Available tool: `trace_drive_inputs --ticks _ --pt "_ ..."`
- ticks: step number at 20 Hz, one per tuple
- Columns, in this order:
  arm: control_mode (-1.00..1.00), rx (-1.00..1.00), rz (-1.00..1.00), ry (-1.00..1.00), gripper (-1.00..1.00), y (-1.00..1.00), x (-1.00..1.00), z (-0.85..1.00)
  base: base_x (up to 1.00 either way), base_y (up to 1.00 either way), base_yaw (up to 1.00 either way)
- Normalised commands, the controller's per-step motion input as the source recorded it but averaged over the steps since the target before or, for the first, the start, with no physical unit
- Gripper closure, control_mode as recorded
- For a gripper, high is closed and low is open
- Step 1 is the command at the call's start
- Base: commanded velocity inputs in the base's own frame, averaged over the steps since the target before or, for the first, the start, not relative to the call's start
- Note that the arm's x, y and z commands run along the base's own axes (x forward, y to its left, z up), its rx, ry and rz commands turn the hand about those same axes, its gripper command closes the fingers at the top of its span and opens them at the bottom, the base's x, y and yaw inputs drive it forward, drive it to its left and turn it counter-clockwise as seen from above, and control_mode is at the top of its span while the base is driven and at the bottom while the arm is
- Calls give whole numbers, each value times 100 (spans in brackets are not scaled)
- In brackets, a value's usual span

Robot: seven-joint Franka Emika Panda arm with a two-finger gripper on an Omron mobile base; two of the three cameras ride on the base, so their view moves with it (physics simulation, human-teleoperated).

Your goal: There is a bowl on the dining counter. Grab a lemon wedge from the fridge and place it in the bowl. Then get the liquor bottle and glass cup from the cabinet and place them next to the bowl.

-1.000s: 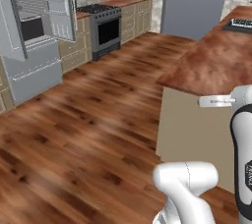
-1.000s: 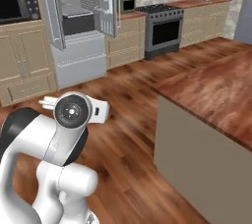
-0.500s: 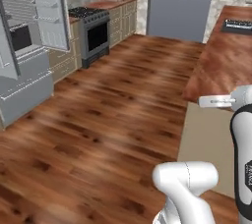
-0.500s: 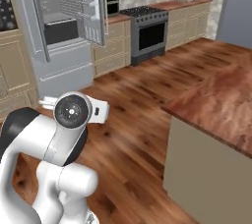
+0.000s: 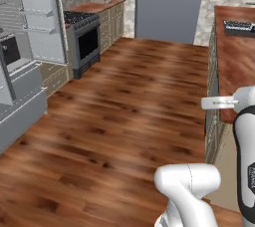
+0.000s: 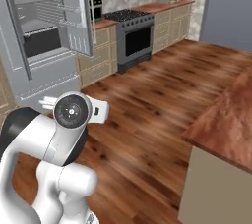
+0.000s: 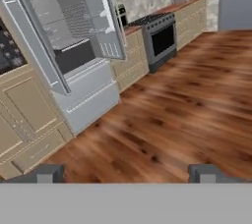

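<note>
Jaws (image 7: 126,173) stand spread wide and carry nothing, their two dark tips rising at the bottom of the hand view over bare wood floor (image 7: 182,105).

By size, the floor comes first, a broad open stretch between the base and the kitchen wall. A long drive across it could end with the arm poorly lined up with its goal.

Next is the fridge (image 7: 74,46), upper left of the hand view, doors swung open. The lemon wedge should be inside, but I cannot make it out on the shelves from here. Its open door (image 6: 74,14) juts into the approach and could catch the arm's elbow.

At the right of the right base view, the counter (image 6: 229,125) corner sits close to the base and could be clipped in a turn. No bowl can be picked out on its bare top.
</note>
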Motion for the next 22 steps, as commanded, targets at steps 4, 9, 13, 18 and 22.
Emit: trace_drive_inputs --ticks 4,9,13,18,22 --pt "100 0 0 0 -100 0 0 0 100 43 -26" --pt "100 0 0 0 -100 0 0 0 100 19 -31" --pt "100 0 0 0 -100 0 0 0 100 14 -35" --pt "100 0 0 0 -100 0 0 0 100 24 -36" --pt "100 0 0 0 -100 0 0 0 100 60 -37"
